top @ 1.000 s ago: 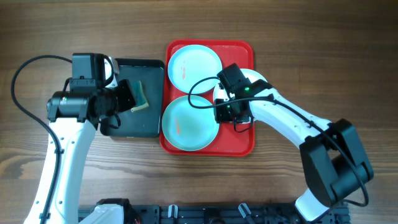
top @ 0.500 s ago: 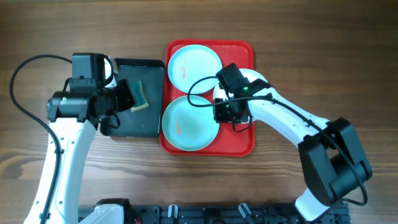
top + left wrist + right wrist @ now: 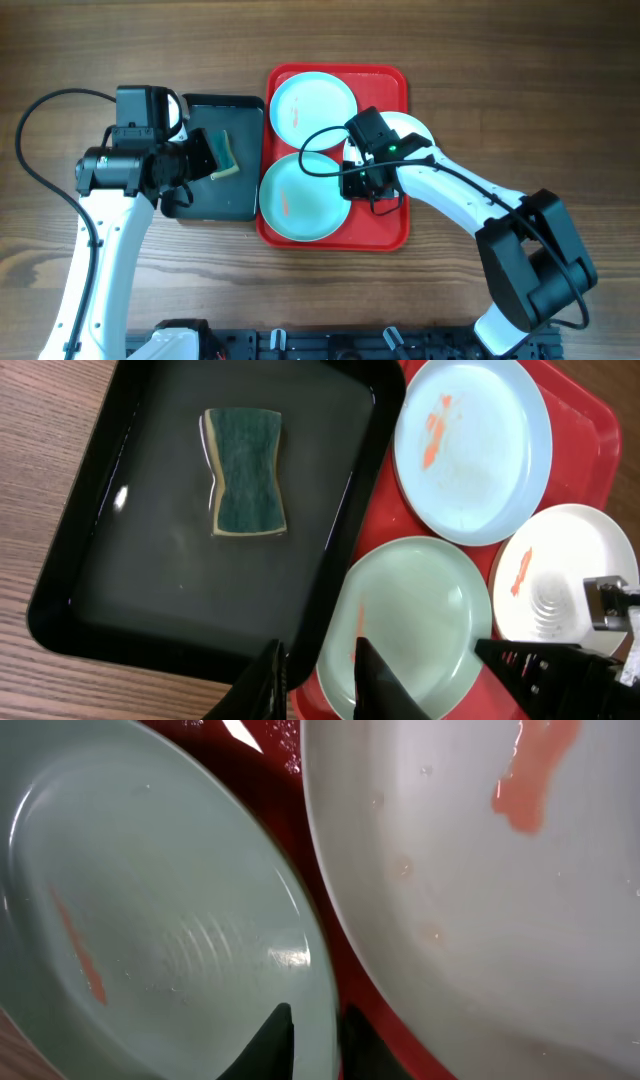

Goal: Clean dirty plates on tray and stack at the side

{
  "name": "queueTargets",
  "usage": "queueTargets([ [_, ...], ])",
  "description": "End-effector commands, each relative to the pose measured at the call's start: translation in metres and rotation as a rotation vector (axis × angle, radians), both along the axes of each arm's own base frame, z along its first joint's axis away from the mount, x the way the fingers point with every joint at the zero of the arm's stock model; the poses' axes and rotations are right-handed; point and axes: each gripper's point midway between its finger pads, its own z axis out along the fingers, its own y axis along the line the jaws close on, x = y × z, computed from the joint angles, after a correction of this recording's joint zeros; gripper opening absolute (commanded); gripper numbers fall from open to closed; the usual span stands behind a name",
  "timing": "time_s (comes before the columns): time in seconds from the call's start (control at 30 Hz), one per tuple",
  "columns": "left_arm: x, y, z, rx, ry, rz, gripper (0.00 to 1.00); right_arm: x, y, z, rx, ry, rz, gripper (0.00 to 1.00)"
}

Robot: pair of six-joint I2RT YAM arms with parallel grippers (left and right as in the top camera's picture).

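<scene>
On the red tray (image 3: pixel 385 232) lie three plates, each with an orange-red smear. A light-blue plate (image 3: pixel 313 108) is at the back, a second light-blue plate (image 3: pixel 300 200) at the front, and a white plate (image 3: pixel 408 128) at the right, partly under my right arm. My right gripper (image 3: pixel 350 183) is low at the front plate's right rim. In the right wrist view its jaws (image 3: pixel 315 1045) are closing on that rim (image 3: pixel 150 920), beside the white plate (image 3: pixel 480 920). My left gripper (image 3: pixel 200 160) hovers over the black tray, slightly open and holding nothing (image 3: pixel 320 680).
A black tray (image 3: pixel 235 200) sits directly left of the red tray, holding a green and yellow sponge (image 3: pixel 225 155) (image 3: pixel 245 472). Bare wooden table surrounds both trays. The right arm's cable loops over the gap between the two light-blue plates.
My right gripper has shifted slightly left and is closing its jaws on the front plate's rim. The left arm, the sponge and the plates have not moved.
</scene>
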Motion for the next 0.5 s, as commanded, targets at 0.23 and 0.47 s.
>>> queueTargets([
  [0.23,-0.006,0.016,-0.021,0.08,0.04,0.031,0.22,-0.005,-0.014,-0.01,-0.08,0.031,-0.072,0.04],
  [0.47,-0.004,0.018,-0.044,0.091,0.062,0.033,0.32,-0.004,-0.013,0.008,-0.065,0.006,-0.075,0.05],
])
